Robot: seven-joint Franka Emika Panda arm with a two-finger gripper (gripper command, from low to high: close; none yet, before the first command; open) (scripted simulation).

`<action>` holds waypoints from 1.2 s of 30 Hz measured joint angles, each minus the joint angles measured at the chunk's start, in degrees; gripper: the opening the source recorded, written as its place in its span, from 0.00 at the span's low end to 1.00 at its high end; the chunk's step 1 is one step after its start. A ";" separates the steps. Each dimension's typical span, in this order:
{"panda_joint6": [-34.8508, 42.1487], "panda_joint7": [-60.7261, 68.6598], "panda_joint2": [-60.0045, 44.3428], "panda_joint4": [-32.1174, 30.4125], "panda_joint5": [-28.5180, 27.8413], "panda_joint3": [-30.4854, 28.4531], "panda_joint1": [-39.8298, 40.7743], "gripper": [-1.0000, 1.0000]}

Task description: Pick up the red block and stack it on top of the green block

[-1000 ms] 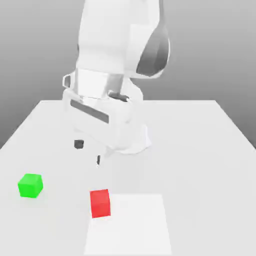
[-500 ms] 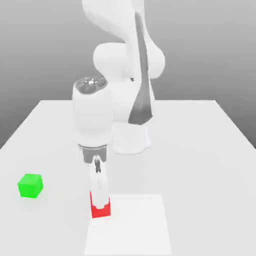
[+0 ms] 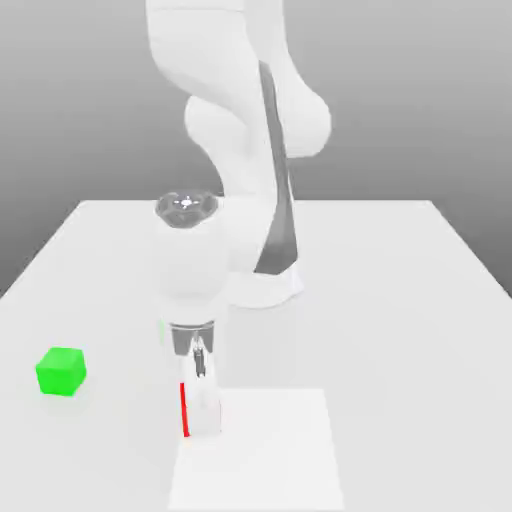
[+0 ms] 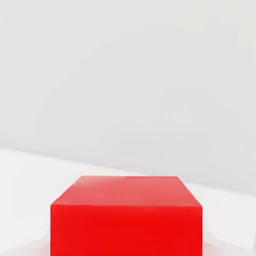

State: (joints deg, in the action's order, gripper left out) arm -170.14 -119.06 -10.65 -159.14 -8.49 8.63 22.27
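White tabletop [image 3: 400, 300] stretches under a plain grey backdrop, and our arm reaches straight down onto it. Our gripper [image 3: 198, 415] sits low at the table, its 2 fingers drawn together around the red block [image 3: 185, 410], of which we see just a thin red strip at the fingers' edge in the exterior view. We judge the grasp step as made and the lift not yet begun: the block rests on the table, directly under the hand. The green block [image 3: 61, 371] lies well apart from the gripper, off toward the exterior view's left and a little farther back, with nothing on top. Next we need a clean vertical lift, a carry across to the green block, and a squared, gentle lowering so the 2 cubes align. Our hand view gives the red block [image 4: 126, 220] large and close, top face and front face both plain, where the exterior view hides most of it; the exterior view alone places the green block and the arm's posture.
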 joint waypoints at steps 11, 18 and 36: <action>9.59 6.87 11.30 -1.87 8.74 2.67 0.46 0.00; 12.76 10.62 12.71 -0.22 8.13 -3.00 8.85 0.00; 7.46 19.43 3.48 3.72 9.17 -10.45 22.71 1.00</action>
State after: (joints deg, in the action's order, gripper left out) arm -162.68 -99.64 -7.17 -155.42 0.68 -1.83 44.98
